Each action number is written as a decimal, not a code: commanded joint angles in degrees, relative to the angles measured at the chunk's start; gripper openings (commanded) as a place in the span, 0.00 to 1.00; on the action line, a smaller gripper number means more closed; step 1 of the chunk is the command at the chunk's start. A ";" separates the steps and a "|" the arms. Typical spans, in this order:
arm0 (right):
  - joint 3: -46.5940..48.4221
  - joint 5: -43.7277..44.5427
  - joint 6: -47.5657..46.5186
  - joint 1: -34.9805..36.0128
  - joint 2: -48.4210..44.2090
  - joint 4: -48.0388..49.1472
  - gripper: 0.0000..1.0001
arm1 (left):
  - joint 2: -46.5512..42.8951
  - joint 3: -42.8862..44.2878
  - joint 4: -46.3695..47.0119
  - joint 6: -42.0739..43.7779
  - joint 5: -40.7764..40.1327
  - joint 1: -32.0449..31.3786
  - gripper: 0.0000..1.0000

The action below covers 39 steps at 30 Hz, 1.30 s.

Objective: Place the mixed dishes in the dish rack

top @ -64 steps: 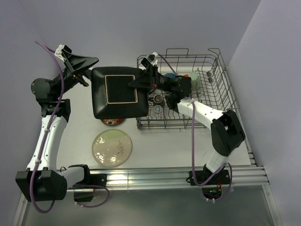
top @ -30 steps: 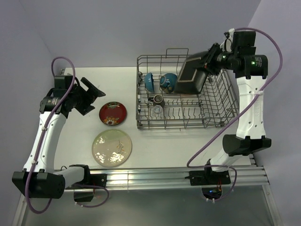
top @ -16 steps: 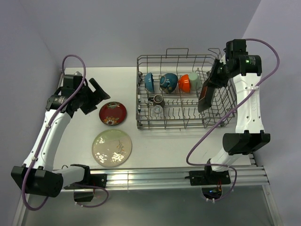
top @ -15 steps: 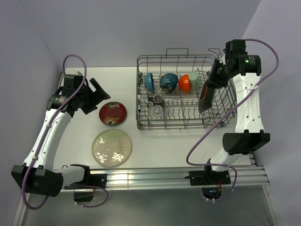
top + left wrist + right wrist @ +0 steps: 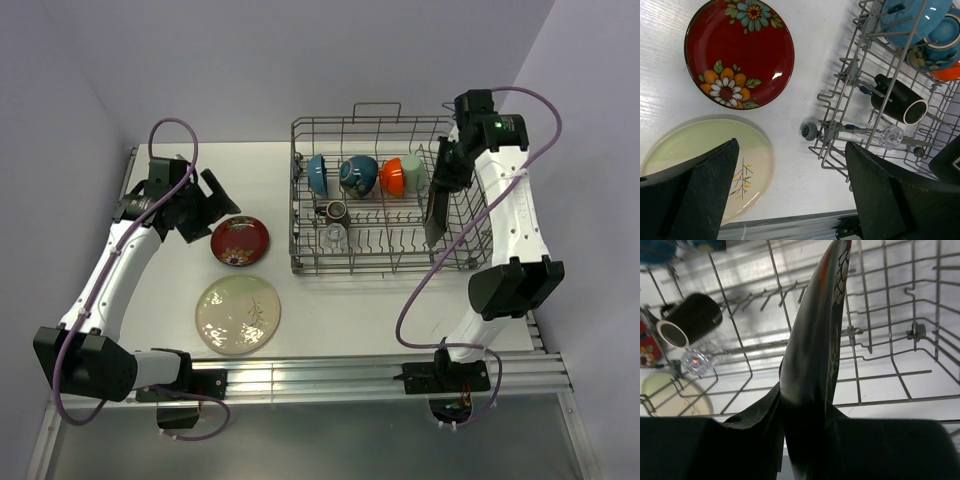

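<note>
Black plate (image 5: pixel 433 215) on edge in wire rack (image 5: pixel 385 262) — bowls (image 5: pixel 358 175) inside; red saucer (image 5: pixel 239 241), cream plate (image 5: pixel 238 314) outside

- The black square plate (image 5: pixel 434 215), earlier flat over the table (image 5: pixel 340 300), now stands edgewise in the dish rack (image 5: pixel 390 266).
- The left gripper (image 5: pixel 205 207) is nearer the red saucer (image 5: pixel 240 241).

Right hand (image 5: pixel 802 416) clamps black square plate (image 5: pixel 815 355) at its near edge, one finger on each face. The plate is seen edge-on, inside dish rack (image 5: pixel 880 376); contact with the wires cannot be told. At left, small dark mug (image 5: pixel 690 317) lies on its side with clear glass (image 5: pixel 700 358) just beside it. Cream plate (image 5: pixel 670 395) and red saucer (image 5: pixel 646 352) show through the wires on the tabletop (image 5: pixel 880 392).
</note>
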 commanded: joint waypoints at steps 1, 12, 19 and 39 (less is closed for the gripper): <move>-3.57 0.35 -1.53 1.86 -3.62 0.92 0.00 | 0.49 -0.81 2.18 1.99 -0.11 -0.17 0.93; -19.50 0.87 -1.97 2.66 -9.25 10.15 0.00 | 2.24 -4.15 3.67 3.49 -1.34 4.83 0.94; -21.96 6.05 -3.55 2.57 -7.50 11.73 0.00 | 5.14 -8.28 7.71 6.48 7.25 12.12 0.92; -27.50 5.71 -2.50 -1.39 -3.72 16.04 0.55 | 12.79 -12.50 16.33 8.50 23.10 16.26 0.90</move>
